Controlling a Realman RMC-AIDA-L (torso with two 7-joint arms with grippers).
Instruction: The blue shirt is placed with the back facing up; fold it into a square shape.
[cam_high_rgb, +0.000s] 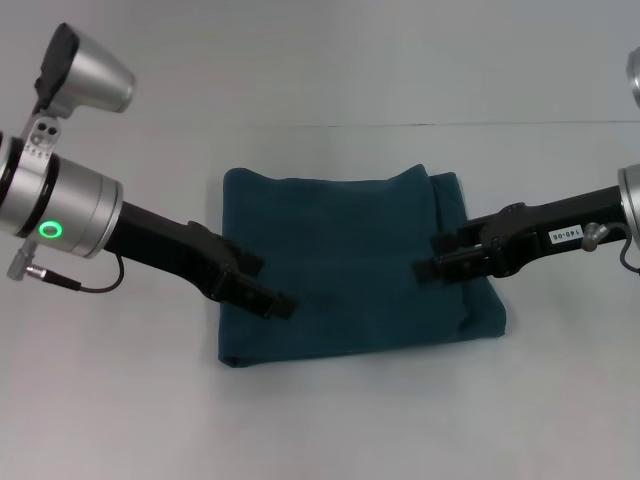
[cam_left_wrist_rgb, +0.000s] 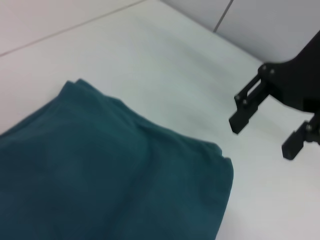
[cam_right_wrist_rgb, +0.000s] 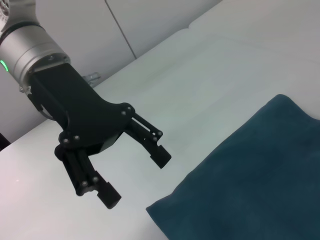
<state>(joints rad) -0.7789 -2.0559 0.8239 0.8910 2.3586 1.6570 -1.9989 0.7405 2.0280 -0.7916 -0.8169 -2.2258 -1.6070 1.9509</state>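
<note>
From the head camera I see the blue shirt (cam_high_rgb: 350, 265) folded into a rough square on the white table (cam_high_rgb: 320, 420), lying between my two grippers. The left gripper (cam_high_rgb: 268, 290) hangs over the shirt's left edge, the right gripper (cam_high_rgb: 432, 255) over its right part. In the left wrist view, the right gripper (cam_left_wrist_rgb: 265, 132) is spread apart and empty, just past the shirt's corner (cam_left_wrist_rgb: 220, 160). In the right wrist view, the left gripper (cam_right_wrist_rgb: 135, 175) is likewise parted, holding nothing, beside the shirt's edge (cam_right_wrist_rgb: 165, 210).
</note>
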